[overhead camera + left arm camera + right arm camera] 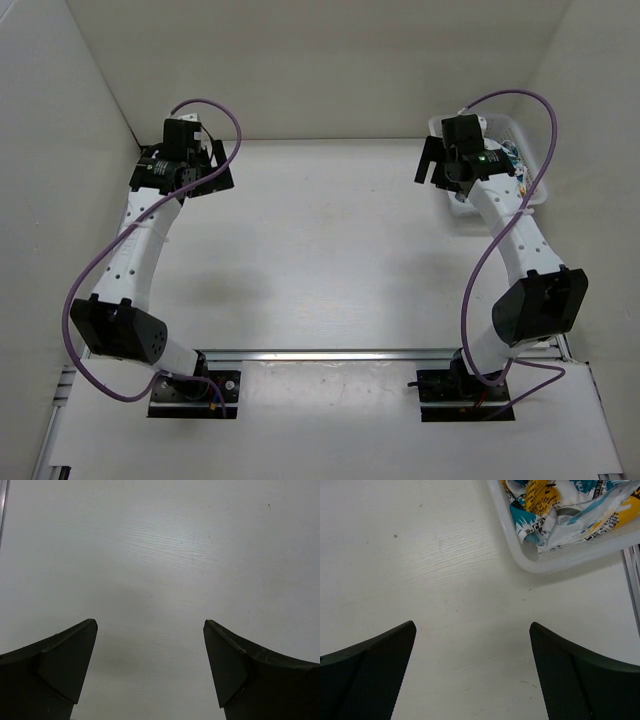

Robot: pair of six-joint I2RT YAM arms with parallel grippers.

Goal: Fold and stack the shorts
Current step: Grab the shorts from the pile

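Observation:
The shorts (565, 507), white with teal, yellow and black print, lie crumpled in a white basket (530, 560) at the top right of the right wrist view. In the top view only a bit of them (515, 155) shows in the basket (530, 190), behind the right arm. My right gripper (472, 627) is open and empty over bare table, just left of the basket; it is at the far right in the top view (440, 165). My left gripper (150, 625) is open and empty over bare table, at the far left in the top view (200, 170).
White walls close the table on the left, back and right. An aluminium rail (330, 355) runs along the near edge by the arm bases. A metal rail edge (632, 580) shows right of the basket.

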